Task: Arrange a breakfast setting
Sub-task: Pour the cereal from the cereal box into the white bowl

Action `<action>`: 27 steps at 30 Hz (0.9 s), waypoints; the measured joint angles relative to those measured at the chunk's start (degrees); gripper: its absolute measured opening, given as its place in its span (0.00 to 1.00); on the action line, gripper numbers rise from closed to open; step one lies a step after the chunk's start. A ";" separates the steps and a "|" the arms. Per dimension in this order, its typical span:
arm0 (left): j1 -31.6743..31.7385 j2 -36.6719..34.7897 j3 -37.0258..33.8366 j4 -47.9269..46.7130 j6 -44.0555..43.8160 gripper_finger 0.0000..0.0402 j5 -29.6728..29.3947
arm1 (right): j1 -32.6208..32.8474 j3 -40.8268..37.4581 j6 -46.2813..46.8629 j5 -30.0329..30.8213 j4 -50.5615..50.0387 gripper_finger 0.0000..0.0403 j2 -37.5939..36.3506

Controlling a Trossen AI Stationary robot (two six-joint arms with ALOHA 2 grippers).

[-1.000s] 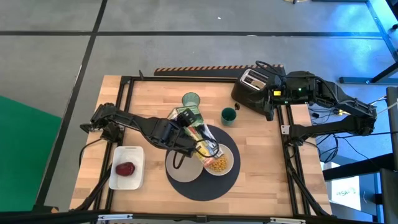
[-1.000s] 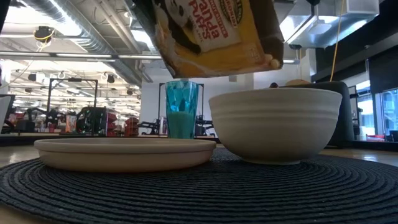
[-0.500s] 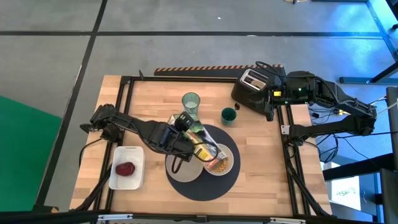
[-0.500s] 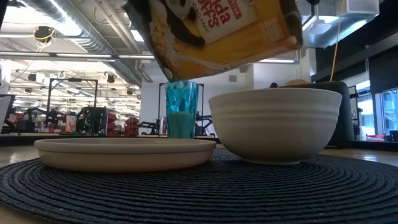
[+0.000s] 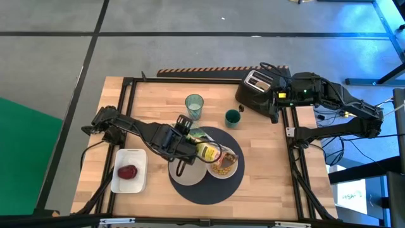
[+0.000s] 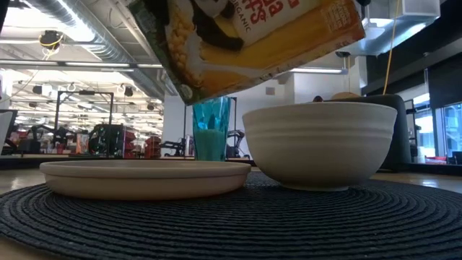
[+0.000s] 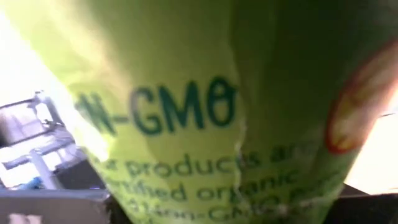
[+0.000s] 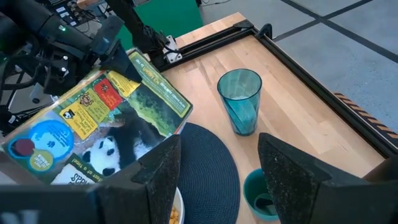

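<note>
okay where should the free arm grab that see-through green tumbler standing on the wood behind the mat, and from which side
Grip the translucent pale-green tumbler across its upper wall, just below the rim. It stands upright and open-mouthed on the wooden table, tapering downward. Come from the right arm's side with the open right gripper; the small dark-green cup sits near that path, so pass behind it.

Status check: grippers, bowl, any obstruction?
Left gripper shut on cereal box, tipped over bowl. Cereal in bowl. Right gripper open, parked by toaster. Nothing in the way.
</note>
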 joint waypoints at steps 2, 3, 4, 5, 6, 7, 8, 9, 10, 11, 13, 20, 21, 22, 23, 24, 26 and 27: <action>-0.17 -0.57 -0.01 0.02 -2.17 0.46 0.31 | 0.00 0.01 0.00 -0.53 -0.02 0.51 0.00; -0.19 -1.14 -0.01 0.00 -3.27 0.46 0.31 | 0.00 0.00 -0.01 -0.80 0.02 0.51 0.00; -0.20 -1.74 -0.01 0.00 -4.53 0.46 0.36 | 0.00 0.00 -0.02 -1.02 0.03 0.51 0.00; -0.20 -2.27 -0.01 0.00 -6.07 0.46 0.37 | 0.01 0.00 -0.02 -1.03 0.06 0.51 0.00; -0.20 -2.90 -0.01 0.00 -7.61 0.46 0.35 | 0.02 0.01 -0.02 -1.04 0.20 0.51 0.00; -0.20 -3.58 -0.01 0.00 -9.27 0.46 0.37 | 0.02 0.01 -0.02 -1.04 0.49 0.51 -0.01; -0.20 -4.24 -0.01 0.04 -10.83 0.46 0.37 | 0.02 0.01 -0.03 -1.04 0.92 0.51 -0.03; -0.21 -4.92 -0.01 0.09 -12.39 0.46 0.36 | 0.02 0.01 -0.05 -1.13 1.43 0.51 -0.07; -0.31 -5.78 -0.01 0.09 -14.08 0.46 0.37 | 0.02 0.01 -0.18 -1.46 2.05 0.51 -0.20; -0.43 -6.48 -0.01 0.21 -15.83 0.46 0.30 | 0.02 0.01 -0.28 -1.68 2.67 0.51 -0.42; -0.58 -8.04 -0.01 0.93 -19.54 0.46 -0.23 | 0.00 0.01 -0.86 -2.10 4.10 0.51 -0.75; -2.47 -15.85 -11.72 15.65 -32.00 0.46 -8.19 | -0.02 0.08 -2.01 -3.44 7.01 0.51 -1.16; -2.64 -17.34 -14.77 18.44 -34.07 0.46 -9.39 | -0.02 0.08 -2.43 -3.48 6.98 0.51 -1.20; -2.84 -19.04 -18.06 21.12 -36.45 0.46 -11.09 | -0.02 0.08 -2.85 -3.58 6.92 0.51 -1.20; -3.07 -20.76 -21.25 23.84 -38.64 0.46 -13.02 | -0.02 0.08 -3.16 -3.70 6.86 0.51 -1.19; -3.27 -22.55 -24.51 26.46 -41.04 0.46 -15.16 | -0.01 0.08 -3.43 -3.94 6.71 0.51 -1.15; -3.50 -26.27 -30.56 31.02 -46.37 0.46 -20.18 | -0.02 0.08 -4.25 -3.97 6.29 0.51 -1.11; -3.59 -28.26 -33.40 33.01 -49.07 0.46 -22.80 | -0.02 0.08 -4.62 -4.00 6.22 0.51 -1.14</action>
